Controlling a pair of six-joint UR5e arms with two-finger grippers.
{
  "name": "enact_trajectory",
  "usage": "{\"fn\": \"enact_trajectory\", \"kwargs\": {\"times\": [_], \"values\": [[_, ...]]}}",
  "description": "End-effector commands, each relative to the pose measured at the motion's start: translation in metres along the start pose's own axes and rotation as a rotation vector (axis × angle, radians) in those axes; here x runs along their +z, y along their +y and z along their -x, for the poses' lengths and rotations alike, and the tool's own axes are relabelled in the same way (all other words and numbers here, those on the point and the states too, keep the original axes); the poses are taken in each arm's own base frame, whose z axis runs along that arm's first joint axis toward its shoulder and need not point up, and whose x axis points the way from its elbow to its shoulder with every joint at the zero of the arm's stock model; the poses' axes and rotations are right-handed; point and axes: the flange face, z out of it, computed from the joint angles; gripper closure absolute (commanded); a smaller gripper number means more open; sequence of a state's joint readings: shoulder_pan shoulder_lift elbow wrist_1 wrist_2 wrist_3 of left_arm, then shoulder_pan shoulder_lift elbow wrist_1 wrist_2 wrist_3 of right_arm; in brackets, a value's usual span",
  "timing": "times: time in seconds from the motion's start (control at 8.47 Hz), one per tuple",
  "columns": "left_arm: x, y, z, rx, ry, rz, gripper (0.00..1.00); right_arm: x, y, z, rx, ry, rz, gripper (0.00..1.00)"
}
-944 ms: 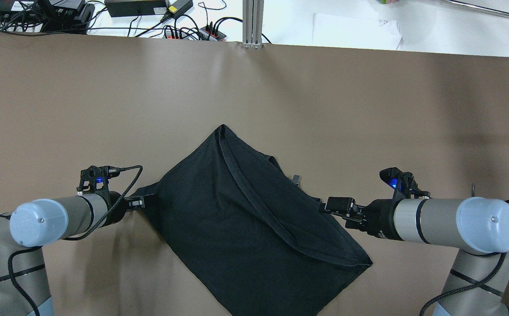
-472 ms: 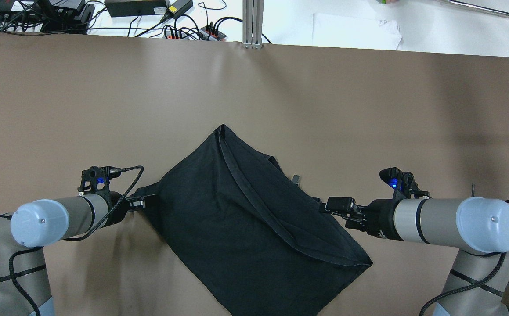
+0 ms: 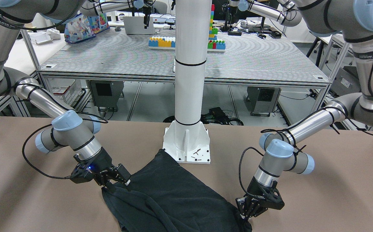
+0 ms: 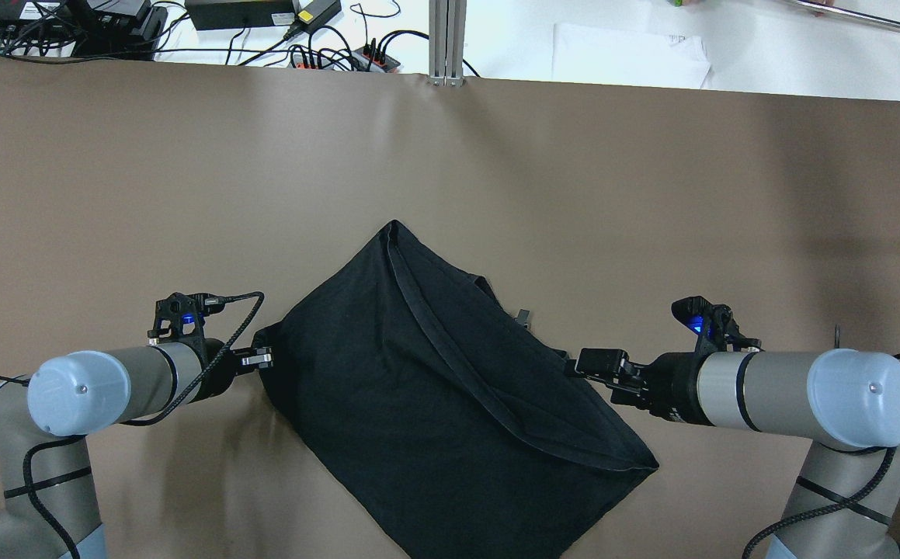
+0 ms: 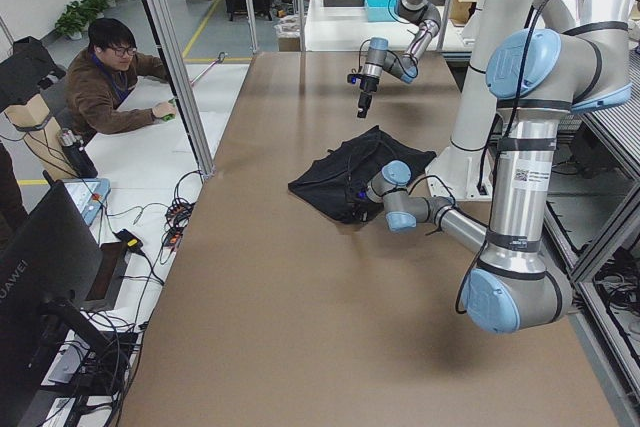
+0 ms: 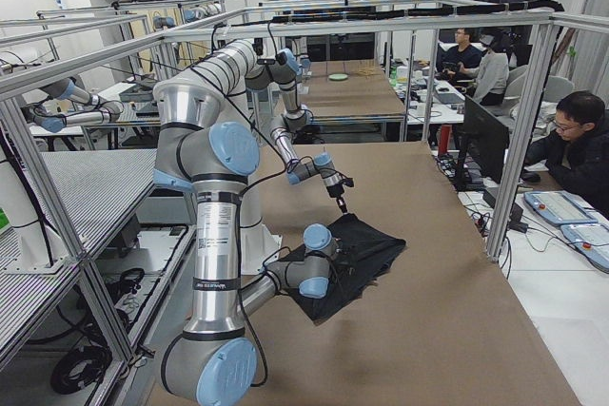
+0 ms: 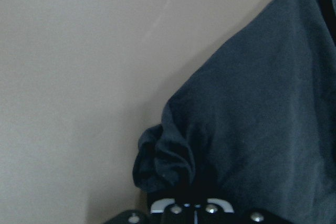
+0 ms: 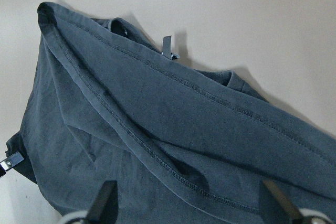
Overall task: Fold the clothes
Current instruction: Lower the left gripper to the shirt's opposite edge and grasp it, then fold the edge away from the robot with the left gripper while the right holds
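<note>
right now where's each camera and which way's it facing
Front: across the table, facing the robot; both arms.
Overhead: above the table, down on black garment; both arms.
Exterior left: table's left end, along it; left arm near.
Exterior right: table's right end, along it; right arm near.
Left wrist: garment's bunched corner; jaws' base.
Right wrist: along garment's hems; open jaws.
All share the garment.

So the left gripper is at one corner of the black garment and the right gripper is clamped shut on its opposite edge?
No. The right gripper is open at that edge: the right wrist-mounted view shows its fingers spread apart over the black garment. The left gripper is at a corner.
</note>
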State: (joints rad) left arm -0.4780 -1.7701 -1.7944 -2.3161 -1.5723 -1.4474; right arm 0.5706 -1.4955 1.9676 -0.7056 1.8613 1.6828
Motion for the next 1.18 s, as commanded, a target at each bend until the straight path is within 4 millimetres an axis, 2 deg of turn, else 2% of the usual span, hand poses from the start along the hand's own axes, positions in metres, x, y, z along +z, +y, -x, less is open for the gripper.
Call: {"fn": "enact_trajectory", "kwargs": {"times": [0.0, 0.12, 0.24, 0.35, 0.47, 0.71, 0.83, 1.06], "values": [[-0.003, -0.028, -0.013, -0.019, -0.040, -0.021, 1.00, -0.001, 0.001, 0.002, -0.002, -0.006, 0.002, 0.06], [-0.003, -0.039, -0.016, -0.026, -0.057, -0.035, 1.00, -0.002, 0.001, 0.004, -0.003, -0.009, 0.000, 0.06], [-0.001, -0.056, -0.028, -0.029, -0.078, -0.054, 1.00, -0.002, 0.001, 0.004, -0.003, -0.011, 0.001, 0.06], [0.005, -0.073, -0.049, 0.008, -0.092, -0.072, 1.00, -0.002, 0.001, 0.005, -0.004, -0.012, 0.001, 0.06], [0.016, -0.095, -0.058, 0.007, -0.105, -0.094, 1.00, -0.002, 0.000, 0.006, -0.004, -0.015, -0.002, 0.06], [0.058, -0.144, -0.104, 0.003, -0.124, -0.131, 1.00, -0.002, -0.001, 0.007, -0.006, -0.020, -0.014, 0.06], [0.078, -0.172, -0.119, 0.007, -0.150, -0.143, 1.00, -0.003, -0.001, 0.007, -0.006, -0.020, -0.015, 0.06], [0.097, -0.227, -0.156, 0.024, -0.179, -0.160, 1.00, -0.003, -0.002, 0.006, -0.006, -0.019, -0.025, 0.06]]}}
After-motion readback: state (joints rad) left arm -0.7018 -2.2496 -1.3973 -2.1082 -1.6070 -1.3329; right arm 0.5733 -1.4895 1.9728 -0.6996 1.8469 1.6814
